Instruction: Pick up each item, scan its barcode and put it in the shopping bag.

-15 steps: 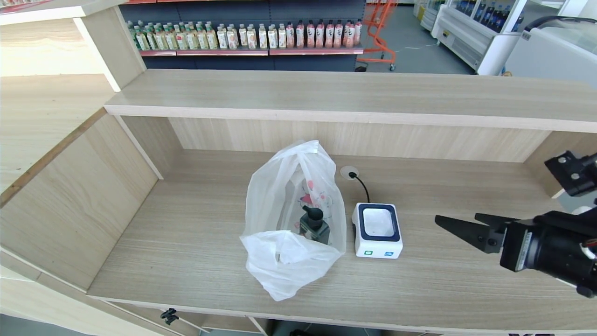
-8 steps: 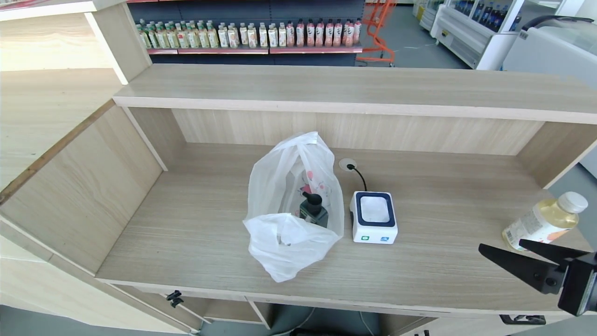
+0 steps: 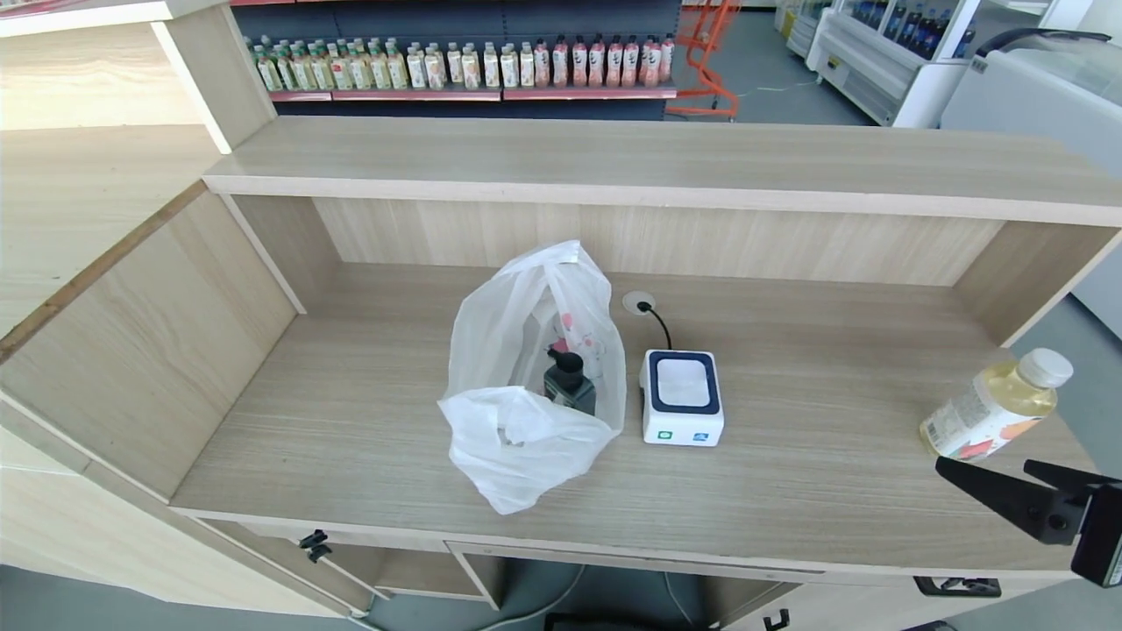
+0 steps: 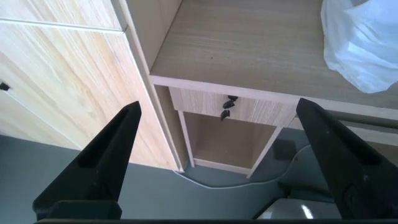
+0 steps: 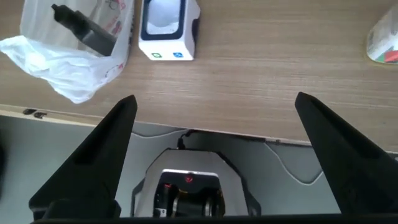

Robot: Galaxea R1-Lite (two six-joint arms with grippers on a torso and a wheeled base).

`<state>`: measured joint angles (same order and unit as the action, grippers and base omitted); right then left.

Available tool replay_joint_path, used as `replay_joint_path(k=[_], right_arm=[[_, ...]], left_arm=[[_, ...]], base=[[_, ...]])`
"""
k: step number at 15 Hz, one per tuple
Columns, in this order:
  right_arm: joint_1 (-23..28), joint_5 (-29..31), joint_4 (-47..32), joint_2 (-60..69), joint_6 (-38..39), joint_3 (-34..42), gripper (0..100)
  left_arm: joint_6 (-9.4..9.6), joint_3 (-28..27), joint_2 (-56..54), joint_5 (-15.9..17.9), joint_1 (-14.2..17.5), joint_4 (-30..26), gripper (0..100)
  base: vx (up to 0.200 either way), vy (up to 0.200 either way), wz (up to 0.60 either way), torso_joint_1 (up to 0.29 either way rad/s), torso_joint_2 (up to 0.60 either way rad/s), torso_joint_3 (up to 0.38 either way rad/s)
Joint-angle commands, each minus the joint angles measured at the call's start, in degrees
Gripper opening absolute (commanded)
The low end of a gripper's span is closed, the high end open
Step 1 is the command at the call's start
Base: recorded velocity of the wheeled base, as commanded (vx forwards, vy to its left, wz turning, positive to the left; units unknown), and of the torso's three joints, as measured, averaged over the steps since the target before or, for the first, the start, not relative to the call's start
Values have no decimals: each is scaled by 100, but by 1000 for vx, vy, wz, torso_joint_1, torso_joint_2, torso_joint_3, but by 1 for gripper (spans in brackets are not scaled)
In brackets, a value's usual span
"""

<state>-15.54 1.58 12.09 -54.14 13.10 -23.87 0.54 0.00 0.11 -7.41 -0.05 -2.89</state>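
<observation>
**One bottle left to scan, both hands empty**

Nearest, the right hand (image 3: 981,461) hangs at the front right corner of the surface (image 3: 833,473), its two dark fingers spread wide with nothing between them. It points left past the bottle (image 3: 995,407) of pale yellow liquid with a white cap just beyond it, so it is not yet lined up for a grasp. The left hand (image 4: 219,104) is equally wide open and empty. It hangs higher than the surface, off the front left corner, above the floor and the cabinet front, likely parked there to stay out of the way.

The bottle is at the right end of the surface, near the hand but not touching it, and well apart from the other things. It has probably not been scanned yet. It stands upright.

Mid-surface, the white shopping bag (image 3: 526,394) slumps with its mouth gaping upward, so items can be dropped straight in. A dark pump bottle (image 3: 570,386) already sits inside. Just beside the bag on its right, the scanner (image 3: 682,396) lies with its window facing up, convenient for passing a barcode over it on the way to the bag. Its cable (image 3: 659,326) runs back into a hole in the surface.

Beyond that a raised ledge (image 3: 657,158) crosses the back, and farther off a store shelf (image 3: 465,92) holds rows of drinks.
</observation>
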Motion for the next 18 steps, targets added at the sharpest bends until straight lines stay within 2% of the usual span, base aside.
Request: replay_joint_path(k=[1,11,15,18], right_arm=[[324,-18,-32,-18,-1,40,100],[1071,105,-743,-150,-1,128,100],[1168,246,-708,-536,17,93,100],[1176,96,-207,-870,-27,67,100]], left_arm=[[-1,0,-2,-6,-4,-1,100],[-10,0,-2,-6,-4,-1,100],[-10,0,-2,-6,-4,-1,100],[-10,0,-2,-6,-4,-1,100]], base=[[0,-200,0,2,2,-2],[0,-200,0,3,2,3],[0,0,0,0,0,0],[0,0,0,0,0,0]])
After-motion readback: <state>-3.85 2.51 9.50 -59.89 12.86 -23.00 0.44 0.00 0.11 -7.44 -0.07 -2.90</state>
